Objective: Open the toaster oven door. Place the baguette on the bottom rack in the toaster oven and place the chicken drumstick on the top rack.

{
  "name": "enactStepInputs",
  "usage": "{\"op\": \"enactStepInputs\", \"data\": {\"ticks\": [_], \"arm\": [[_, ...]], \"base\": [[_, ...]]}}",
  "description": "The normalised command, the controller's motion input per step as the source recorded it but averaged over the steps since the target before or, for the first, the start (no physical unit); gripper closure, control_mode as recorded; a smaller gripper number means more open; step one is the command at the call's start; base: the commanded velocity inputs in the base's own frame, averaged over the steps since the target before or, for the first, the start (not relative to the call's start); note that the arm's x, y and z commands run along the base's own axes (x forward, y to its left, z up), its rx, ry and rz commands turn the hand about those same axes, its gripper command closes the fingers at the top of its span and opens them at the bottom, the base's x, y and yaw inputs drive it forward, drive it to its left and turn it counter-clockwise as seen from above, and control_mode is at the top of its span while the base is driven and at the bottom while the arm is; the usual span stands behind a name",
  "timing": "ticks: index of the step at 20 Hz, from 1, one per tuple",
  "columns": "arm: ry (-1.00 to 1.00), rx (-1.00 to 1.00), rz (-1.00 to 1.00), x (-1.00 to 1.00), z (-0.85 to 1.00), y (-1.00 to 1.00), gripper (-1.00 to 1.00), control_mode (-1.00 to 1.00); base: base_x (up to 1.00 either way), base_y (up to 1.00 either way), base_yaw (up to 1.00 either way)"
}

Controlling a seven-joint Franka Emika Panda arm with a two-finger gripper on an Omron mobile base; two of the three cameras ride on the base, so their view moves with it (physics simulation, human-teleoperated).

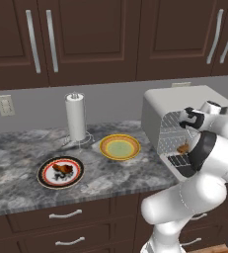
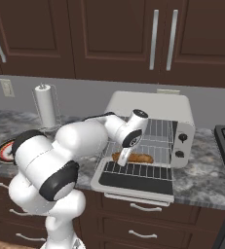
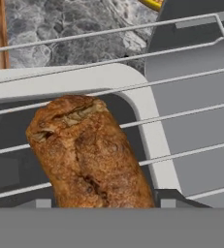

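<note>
The toaster oven stands on the grey stone counter with its door folded down flat toward the cabinet fronts. From the right base view the baguette lies on the bottom rack, which is pulled partly out over the door; its long axis runs side to side across the oven mouth, level on the wires. The claw hangs just over the loaf's left end, pointing down. The hand view looks down past the wires onto that end of the loaf, with the white door frame and dark glass under it; the finger tips cannot be made out there, and whether the claw grips the bread or stands clear of it cannot be told. The left base view adds what the others lack: the drumstick on a red-rimmed plate well left of the oven, a yellow plate, and a paper towel roll.
</note>
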Motion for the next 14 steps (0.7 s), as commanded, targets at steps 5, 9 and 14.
{"op": "enactStepInputs", "data": {"ticks": [5, 9, 14], "arm": [[0.0, 0.02, 0.0, 0.03, -0.14, -0.07, 1.0, -1.0], [0.0, 0.01, 0.0, -0.03, -0.14, -0.1, -1.0, -1.0], [0.0, 0.0, 0.0, 0.0, 0.01, -0.19, -1.0, -1.0]], "base": [[0.0, 0.0, 0.0], [0.0, 0.0, 0.0], [0.0, 0.0, 0.0]]}}
